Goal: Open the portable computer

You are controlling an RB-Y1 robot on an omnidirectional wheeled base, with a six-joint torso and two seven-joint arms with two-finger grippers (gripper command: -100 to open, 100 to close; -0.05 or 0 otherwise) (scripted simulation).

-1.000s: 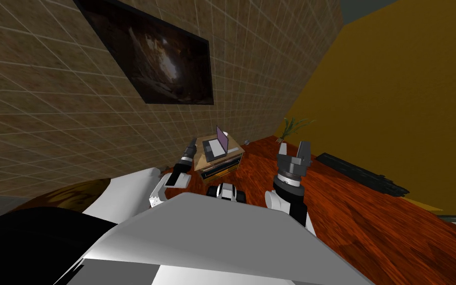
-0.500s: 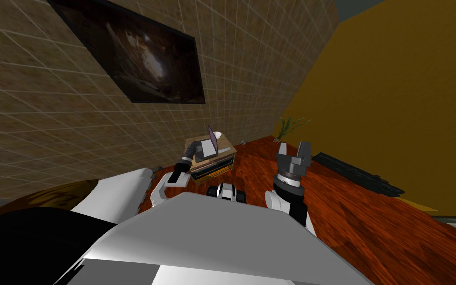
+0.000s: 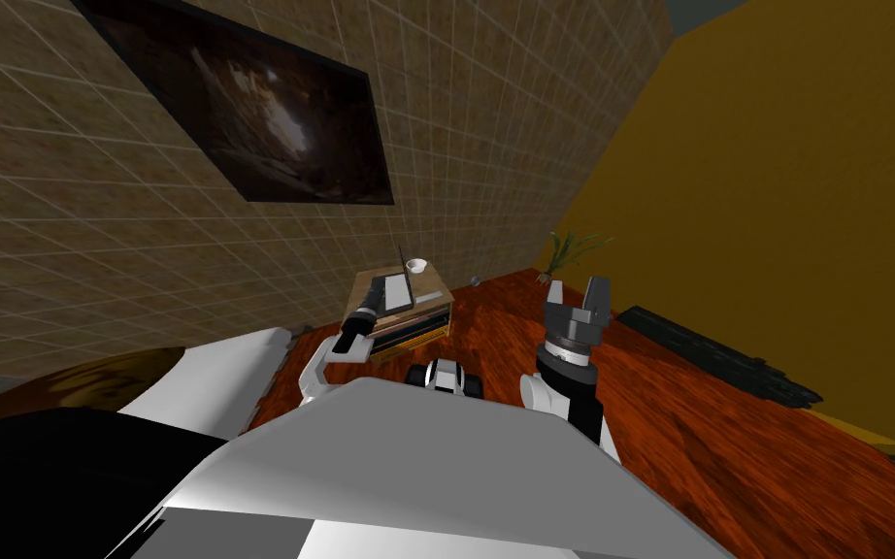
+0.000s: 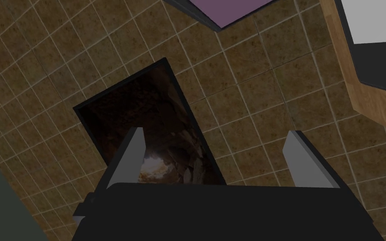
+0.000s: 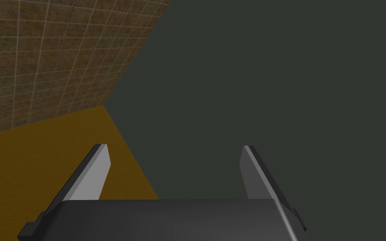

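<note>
We face a wall of brown tiles (image 3: 125, 243) with pale grout lines, and a large dark framed picture (image 3: 261, 116) hangs on it. It meets a plain ochre wall (image 3: 785, 175) at a corner, under a dull grey-green ceiling (image 3: 703, 8). The floor (image 3: 727, 437) is glossy red-brown wood. A small light wooden table (image 3: 421, 325) with shelves stands against the tiles. A thin green plant (image 3: 570, 250) sits in the corner. A long dark object (image 3: 717, 354), perhaps a low shelf, lies along the ochre wall's foot.
</note>
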